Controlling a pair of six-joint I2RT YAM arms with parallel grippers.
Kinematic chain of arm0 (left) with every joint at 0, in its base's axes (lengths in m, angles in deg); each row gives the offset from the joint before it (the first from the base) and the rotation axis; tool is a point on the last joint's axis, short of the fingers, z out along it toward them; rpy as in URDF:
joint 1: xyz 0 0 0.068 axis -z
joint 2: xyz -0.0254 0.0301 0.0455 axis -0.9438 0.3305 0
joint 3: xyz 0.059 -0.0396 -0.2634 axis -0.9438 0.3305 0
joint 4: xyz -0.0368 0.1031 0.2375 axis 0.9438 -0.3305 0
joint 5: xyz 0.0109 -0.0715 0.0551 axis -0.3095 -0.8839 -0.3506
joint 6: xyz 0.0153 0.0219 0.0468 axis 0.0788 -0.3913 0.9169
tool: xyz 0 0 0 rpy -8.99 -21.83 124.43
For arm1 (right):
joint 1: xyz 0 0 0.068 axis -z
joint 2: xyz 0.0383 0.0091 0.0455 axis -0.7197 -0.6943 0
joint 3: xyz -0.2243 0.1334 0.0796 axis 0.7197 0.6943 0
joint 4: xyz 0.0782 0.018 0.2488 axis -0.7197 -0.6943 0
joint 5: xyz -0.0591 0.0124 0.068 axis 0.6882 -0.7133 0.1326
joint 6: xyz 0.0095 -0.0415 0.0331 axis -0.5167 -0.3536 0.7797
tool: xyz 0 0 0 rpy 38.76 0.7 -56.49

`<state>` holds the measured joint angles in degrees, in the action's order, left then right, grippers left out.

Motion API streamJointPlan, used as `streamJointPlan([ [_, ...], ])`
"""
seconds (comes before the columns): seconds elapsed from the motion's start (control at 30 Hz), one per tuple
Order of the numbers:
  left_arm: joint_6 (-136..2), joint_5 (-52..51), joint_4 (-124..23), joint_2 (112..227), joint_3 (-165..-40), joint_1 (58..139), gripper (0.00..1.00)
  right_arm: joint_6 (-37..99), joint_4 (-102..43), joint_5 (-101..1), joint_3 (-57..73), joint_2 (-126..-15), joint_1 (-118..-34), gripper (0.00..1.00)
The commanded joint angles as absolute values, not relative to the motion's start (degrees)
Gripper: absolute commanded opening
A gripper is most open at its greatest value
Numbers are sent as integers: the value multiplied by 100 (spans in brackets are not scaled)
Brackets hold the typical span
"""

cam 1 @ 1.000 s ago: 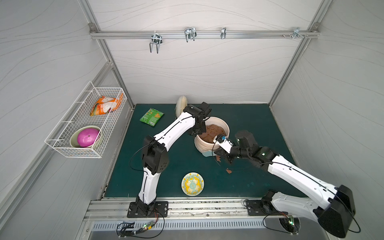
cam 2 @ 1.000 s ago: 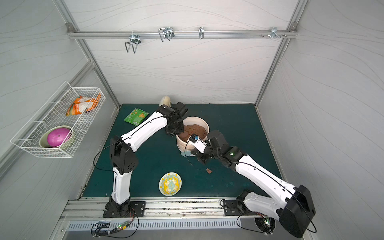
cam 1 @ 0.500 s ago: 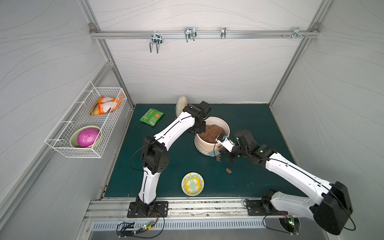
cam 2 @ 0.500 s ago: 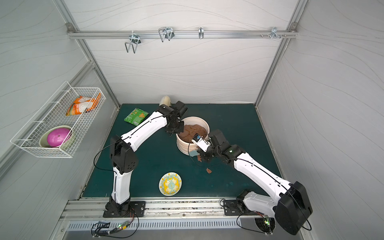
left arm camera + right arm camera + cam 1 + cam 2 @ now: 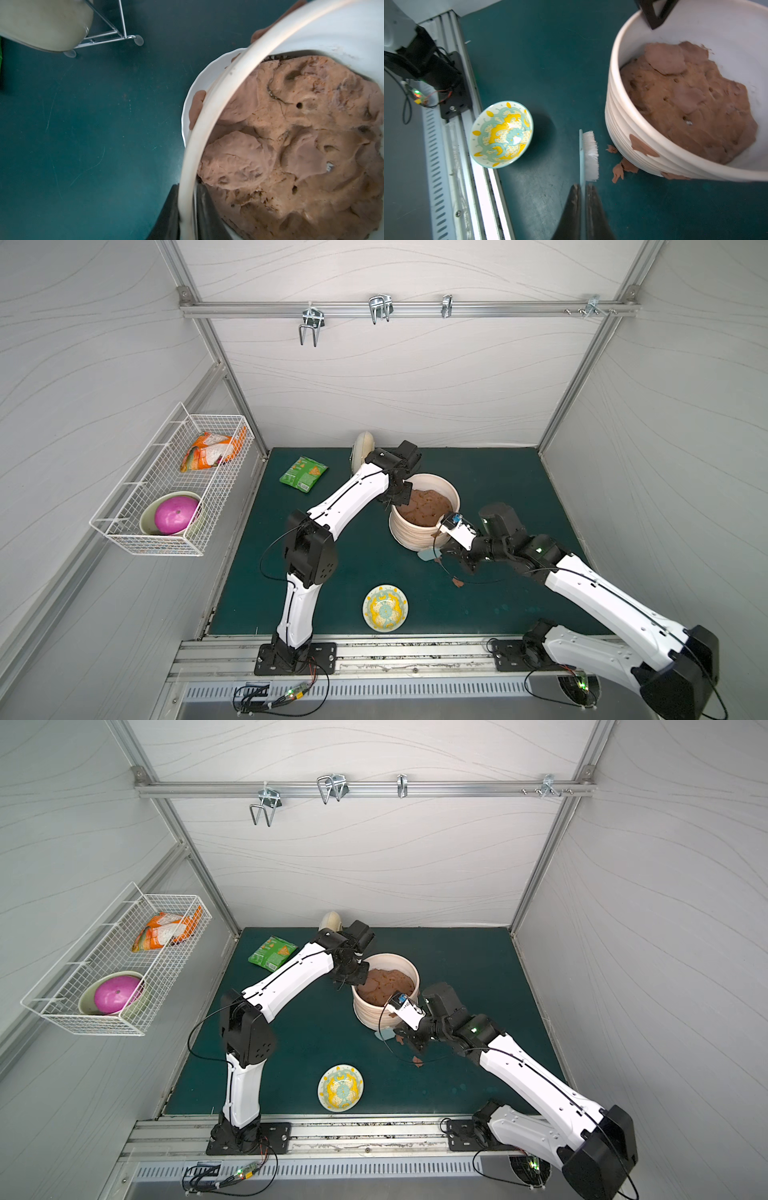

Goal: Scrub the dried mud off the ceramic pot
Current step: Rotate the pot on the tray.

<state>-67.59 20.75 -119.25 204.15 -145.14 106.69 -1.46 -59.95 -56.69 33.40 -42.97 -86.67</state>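
Note:
The cream ribbed ceramic pot [image 5: 409, 537] [image 5: 368, 1015] stands mid-mat, filled with brown soil. My left gripper [image 5: 188, 191] [image 5: 401, 497] is shut on its left rim [image 5: 207, 116], one finger inside and one outside. Reddish-brown dried mud patches [image 5: 642, 146] [image 5: 196, 110] cling to the outer wall. Flakes [image 5: 617, 172] [image 5: 458, 582] lie on the mat by the base. My right gripper [image 5: 583, 187] [image 5: 446, 553] is shut on a thin light-blue brush [image 5: 589, 155] [image 5: 384, 1034]. Its white bristles face the pot's near side, low and a small gap off the wall.
A yellow-patterned dish [image 5: 385, 608] [image 5: 501, 134] sits near the front rail [image 5: 446, 145]. A green packet [image 5: 303, 473] and a cream plate on a wire rack [image 5: 362, 446] lie at the back. A wire basket [image 5: 174, 485] hangs on the left wall.
My right gripper has shifted a little lower beside the pot's near side with the brush. The left gripper has stayed on the rim.

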Motion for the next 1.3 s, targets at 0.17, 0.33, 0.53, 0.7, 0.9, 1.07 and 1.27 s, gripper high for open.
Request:
streamJointPlan([
  [0.17, -5665, 2261, -12223, 20474, -14630, 10675, 18, -532, -5672, -6061, 2611, -5055, -8460, 0],
  [0.33, -5517, 2163, -12219, 20468, -14614, 10674, 18, -637, -5838, -5988, 2548, -5098, -8123, 0],
  [0.53, -5456, 2047, -12180, 20422, -14492, 10671, 17, -580, -5961, -5553, 2710, -4875, -7894, 0],
  [0.7, -5444, 1975, -12052, 20269, -14254, 10674, 17, -473, -6333, -5151, 2706, -4766, -7837, 0],
  [0.9, -5345, 2101, -11952, 20167, -14237, 10674, 17, -483, -6664, -5999, 2662, -4583, -7847, 0],
  [1.07, -5260, 2064, -12026, 20225, -14607, 10673, 18, -583, -6961, -6198, 2414, -4633, -8024, 0],
  [1.27, -5262, 2046, -11951, 20263, -14513, 10665, 18, -533, -6553, -6375, 2068, -4898, -8310, 0],
])
